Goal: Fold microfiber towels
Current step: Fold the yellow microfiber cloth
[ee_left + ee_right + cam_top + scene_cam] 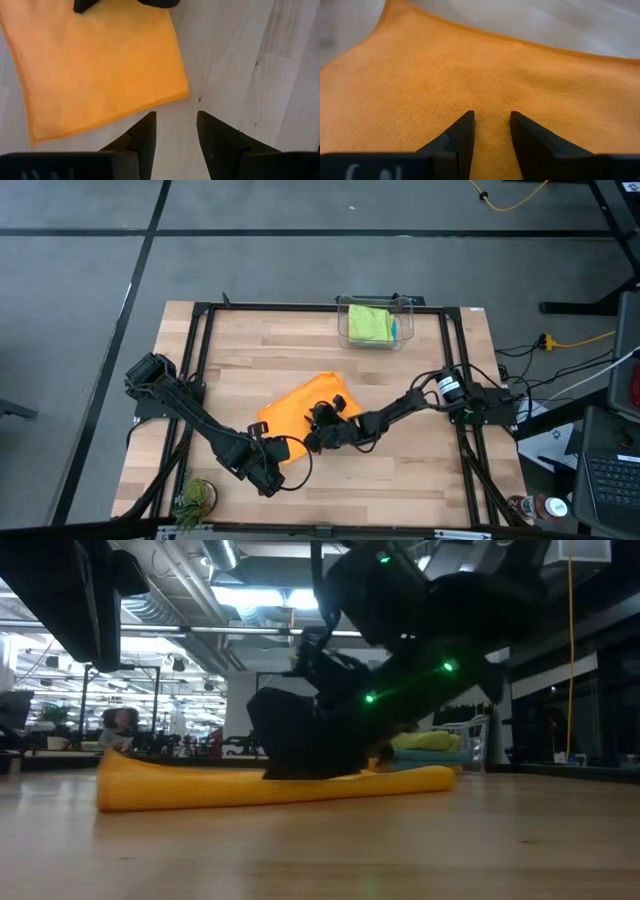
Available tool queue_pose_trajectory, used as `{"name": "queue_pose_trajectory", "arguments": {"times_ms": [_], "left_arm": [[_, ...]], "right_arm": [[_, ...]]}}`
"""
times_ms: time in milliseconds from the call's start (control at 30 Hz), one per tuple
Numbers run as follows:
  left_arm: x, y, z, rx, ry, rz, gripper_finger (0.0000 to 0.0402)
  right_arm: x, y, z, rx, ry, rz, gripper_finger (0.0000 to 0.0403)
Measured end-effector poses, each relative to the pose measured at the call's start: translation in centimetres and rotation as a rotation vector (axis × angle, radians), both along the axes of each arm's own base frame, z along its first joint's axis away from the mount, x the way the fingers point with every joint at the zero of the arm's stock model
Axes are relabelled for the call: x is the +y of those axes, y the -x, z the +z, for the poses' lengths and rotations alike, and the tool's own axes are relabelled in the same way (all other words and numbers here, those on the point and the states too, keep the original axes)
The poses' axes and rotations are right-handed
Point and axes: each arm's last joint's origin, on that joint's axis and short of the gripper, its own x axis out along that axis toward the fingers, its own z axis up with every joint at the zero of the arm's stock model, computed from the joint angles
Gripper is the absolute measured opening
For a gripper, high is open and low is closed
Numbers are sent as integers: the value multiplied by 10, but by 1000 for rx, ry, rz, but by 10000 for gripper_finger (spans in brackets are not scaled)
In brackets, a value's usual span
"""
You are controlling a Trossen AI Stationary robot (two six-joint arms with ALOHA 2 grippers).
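Observation:
An orange microfiber towel (305, 405) lies spread on the wooden table, a little left of its middle; it also shows in the low view (200, 785). My right gripper (491, 116) comes in low from the table's right and is down on the towel's near right part (322, 425), fingers apart. My left gripper (176, 117) hovers open over bare wood just off the towel's near corner (185, 92), touching nothing. A lime green towel (368, 323) lies in the clear bin at the far edge. My right gripper has its two fingertips (462, 125) set down on the orange towel's upper face (490, 100), well in from the edges. They come slanting down from the table's right. The fingers stand apart with cloth between them. The towel lies flat on the table.
The clear plastic bin (402, 308) stands at the far edge, right of the middle, with a strip of blue cloth (395, 330) beside the green towel. A small green plant (195, 498) sits at the near left corner. A black frame (200, 340) borders the tabletop.

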Motion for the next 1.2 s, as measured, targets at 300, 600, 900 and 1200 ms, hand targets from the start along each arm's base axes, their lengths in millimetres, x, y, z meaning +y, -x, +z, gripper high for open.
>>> {"name": "queue_pose_trajectory", "arguments": {"times_ms": [300, 600, 900, 1200], "left_arm": [[0, 0, 0, 0, 0, 0, 134], [0, 0, 0, 0, 0, 0, 134], [-1, -1, 0, -8, 6, 0, 134], [-1, -1, 0, -16, 12, 0, 134]], "right_arm": [[-41, -18, 4, 106, 11, 437, 129], [-87, -27, 14, 118, -156, 980, 129], [-67, -34, 59, 120, -124, 1035, 129], [-30, -30, 67, 151, -53, 582, 129]]}}
